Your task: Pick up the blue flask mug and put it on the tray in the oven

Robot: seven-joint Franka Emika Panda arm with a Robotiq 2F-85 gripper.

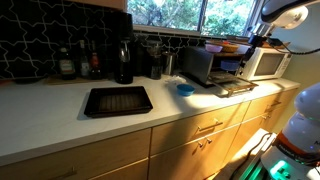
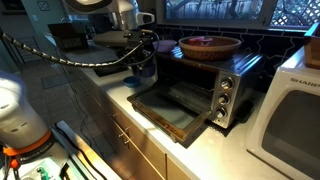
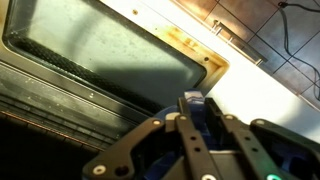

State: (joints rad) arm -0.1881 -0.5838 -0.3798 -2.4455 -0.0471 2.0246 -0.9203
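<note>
My gripper (image 3: 190, 110) is shut on the blue flask mug (image 3: 192, 100); only a strip of blue shows between the fingers in the wrist view. Below it lies the oven's open glass door (image 3: 100, 60), with white counter beside it. In an exterior view the silver and black toaster oven (image 2: 215, 85) stands with its door (image 2: 175, 110) dropped flat, and my gripper (image 2: 142, 60) hangs at the oven's left side, level with the opening. The oven also shows in an exterior view (image 1: 203, 66). The tray inside the oven is too dark to make out.
A brown bowl (image 2: 210, 45) sits on top of the oven. A white microwave (image 2: 295, 110) stands next to it. A black tray (image 1: 118, 100) lies on the counter, with a small blue item (image 1: 184, 89) beside it. Bottles (image 1: 95, 65) and a dark jug (image 1: 124, 62) stand against the back wall.
</note>
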